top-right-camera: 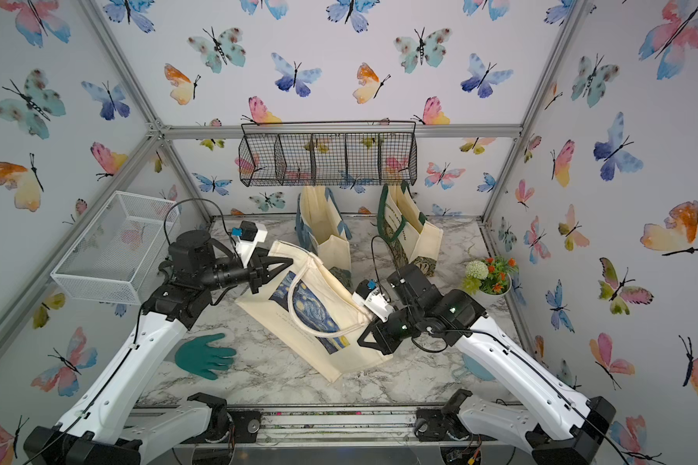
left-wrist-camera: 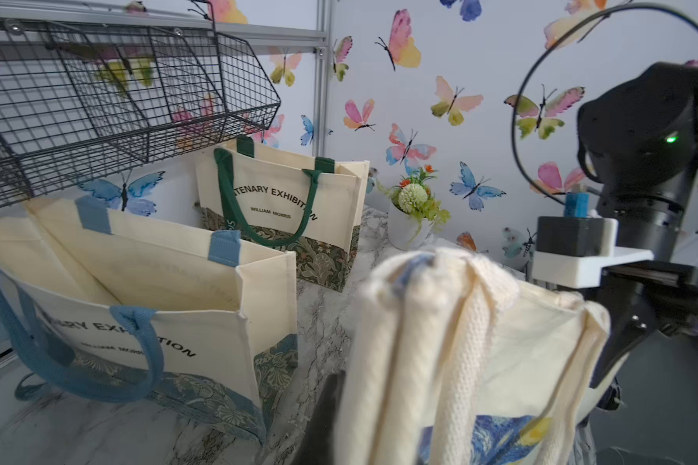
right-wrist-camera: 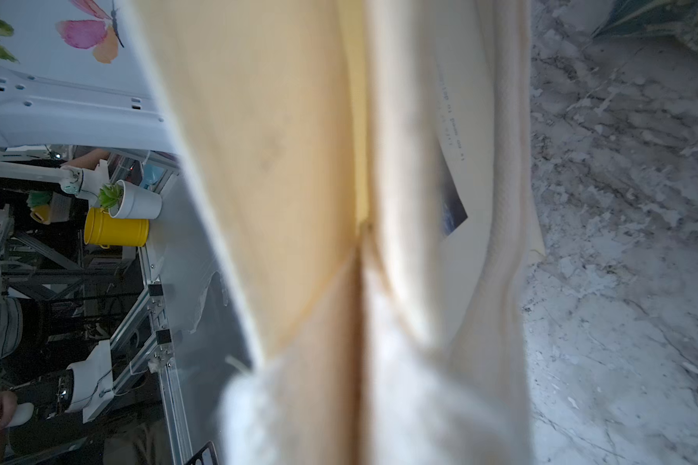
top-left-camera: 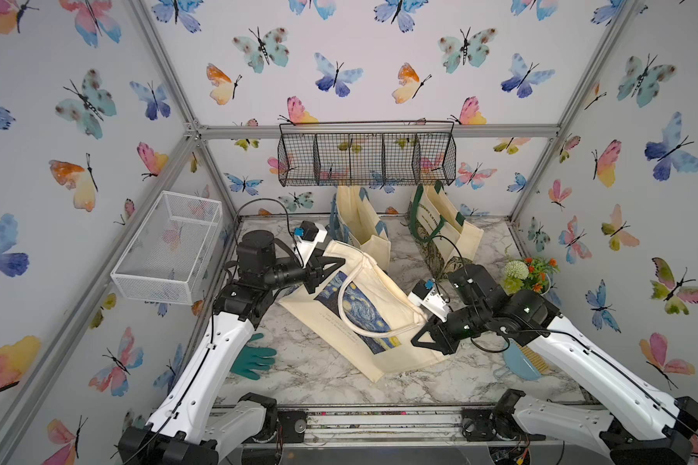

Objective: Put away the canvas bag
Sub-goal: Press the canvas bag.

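The canvas bag [top-left-camera: 363, 310] [top-right-camera: 311, 310] is cream with a blue starry-night print and white rope handles. It leans tilted in the middle of the marble table, its bottom edge toward the front. My left gripper [top-left-camera: 333, 265] [top-right-camera: 283, 265] is shut on the bag's upper left corner; in the left wrist view the bunched rim and handles [left-wrist-camera: 480, 342] fill the front, beside one dark finger [left-wrist-camera: 327, 410]. My right gripper [top-left-camera: 418, 338] [top-right-camera: 362, 340] is shut on the bag's upper right corner. Blurred bag cloth [right-wrist-camera: 379, 201] covers the right jaws in the wrist view.
Two other tote bags stand at the back: a blue-handled one [top-left-camera: 363, 225] and a green-handled one [top-left-camera: 444, 225]. Above them a black wire basket [top-left-camera: 366, 159] hangs on the wall. A white mesh basket [top-left-camera: 168, 249] is on the left wall. A green glove [top-left-camera: 254, 358] lies front left; a flower pot [top-left-camera: 530, 273] stands right.
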